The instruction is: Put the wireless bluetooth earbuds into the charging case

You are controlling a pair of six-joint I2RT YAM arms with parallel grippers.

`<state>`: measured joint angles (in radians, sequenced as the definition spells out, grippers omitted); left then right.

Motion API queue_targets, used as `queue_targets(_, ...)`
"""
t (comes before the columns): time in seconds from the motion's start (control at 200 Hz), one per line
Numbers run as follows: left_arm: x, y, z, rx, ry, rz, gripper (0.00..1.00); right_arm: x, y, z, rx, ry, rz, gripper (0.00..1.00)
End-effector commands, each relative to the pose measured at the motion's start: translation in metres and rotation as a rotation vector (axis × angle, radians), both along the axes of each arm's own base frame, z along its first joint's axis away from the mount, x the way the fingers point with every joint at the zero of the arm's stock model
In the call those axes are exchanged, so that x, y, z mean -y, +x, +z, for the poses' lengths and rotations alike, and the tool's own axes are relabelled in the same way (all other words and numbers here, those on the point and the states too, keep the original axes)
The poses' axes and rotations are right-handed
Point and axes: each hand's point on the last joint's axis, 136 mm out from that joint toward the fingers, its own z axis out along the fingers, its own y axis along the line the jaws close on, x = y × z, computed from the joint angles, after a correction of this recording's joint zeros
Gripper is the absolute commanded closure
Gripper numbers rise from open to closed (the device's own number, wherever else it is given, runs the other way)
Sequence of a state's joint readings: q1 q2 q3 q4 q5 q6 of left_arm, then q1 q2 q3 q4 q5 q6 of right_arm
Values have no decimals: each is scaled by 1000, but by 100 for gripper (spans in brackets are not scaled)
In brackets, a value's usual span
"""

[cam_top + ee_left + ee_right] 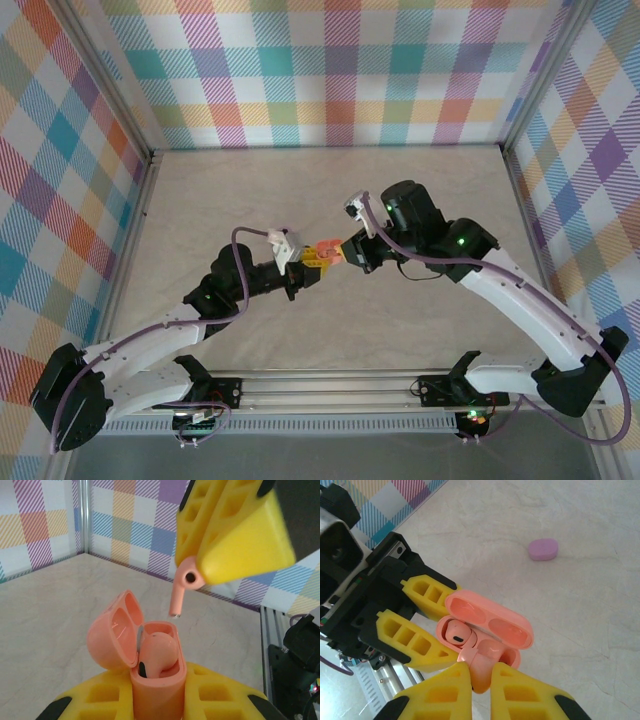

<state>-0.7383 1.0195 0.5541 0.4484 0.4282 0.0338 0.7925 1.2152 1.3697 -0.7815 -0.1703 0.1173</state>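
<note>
The case (156, 692) is clenched upright between the left gripper's (306, 258) jaws, lid thrown back, so that its wells are offered upward. One bud (159, 652) is already seated just above those jaws. A second bud (177, 597) is pinched by its head in the right gripper (481, 680), its stem hung below the jaws and just above the case, apparently for lowering into the free well. A lilac case (543, 549) lies on the table (580, 610), well beyond both jaws.

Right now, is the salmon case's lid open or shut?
Open. Salmon charging case, lid hinged back; one salmon earbud seated inside.
</note>
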Motion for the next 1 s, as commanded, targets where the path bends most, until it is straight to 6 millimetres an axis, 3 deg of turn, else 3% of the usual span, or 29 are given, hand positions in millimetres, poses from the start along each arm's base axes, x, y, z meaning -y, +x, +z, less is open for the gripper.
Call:
queue_targets(0.0,-1,-5,4,90,29,-18,100,3,-11,1,-26,-27,40,88)
queue_targets(0.215,-6,-4,-5,127,67,2,100,2,-16,-3,-65,-51,57,88)
queue_targets(0.995,3,-9,-10,120,69,-59,100,-4,1,-15,-24,-92,45,89)
